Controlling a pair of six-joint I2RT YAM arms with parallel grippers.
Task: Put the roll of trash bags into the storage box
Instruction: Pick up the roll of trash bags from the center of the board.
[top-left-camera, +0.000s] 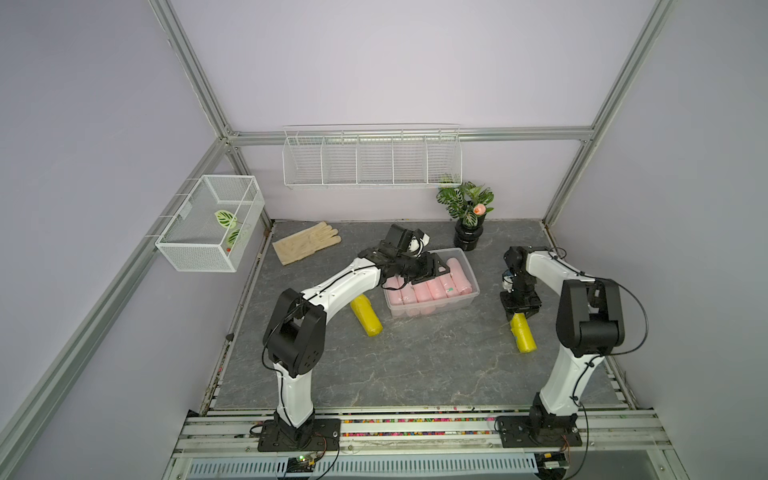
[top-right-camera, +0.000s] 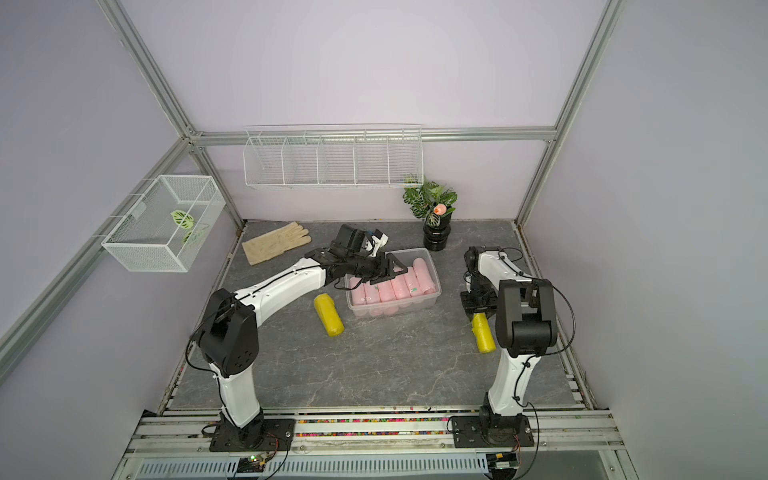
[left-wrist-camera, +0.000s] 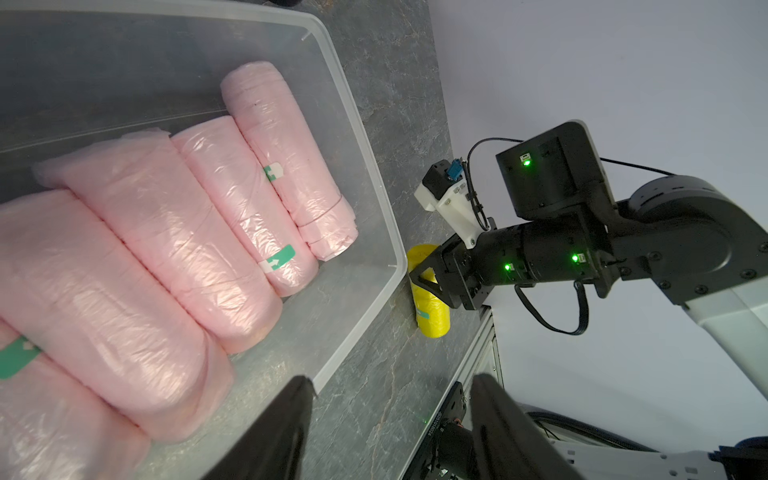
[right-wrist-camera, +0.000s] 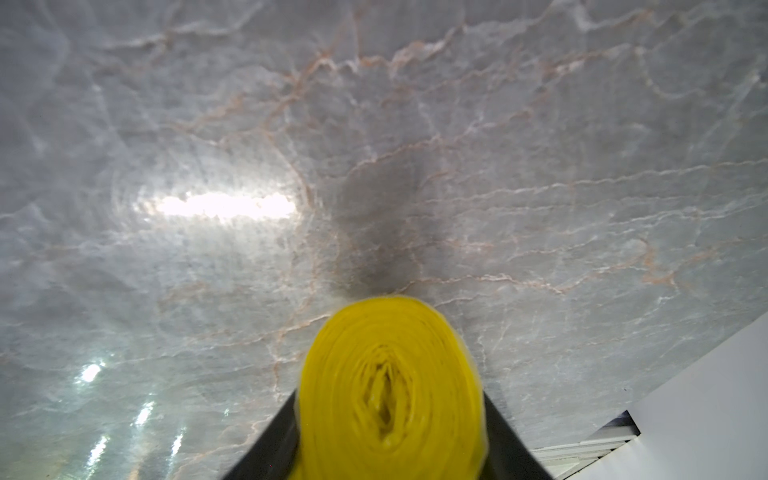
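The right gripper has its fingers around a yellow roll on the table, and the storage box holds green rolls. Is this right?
Not quite: the rolls in the storage box are pink, not green, as the left wrist view shows. The right gripper does have its fingers around a yellow roll on the table.

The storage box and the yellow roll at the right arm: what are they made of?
The storage box looks like clear, slightly frosted rigid plastic: the table shows through its walls. The yellow roll seems thin plastic film, wound in visible layers.
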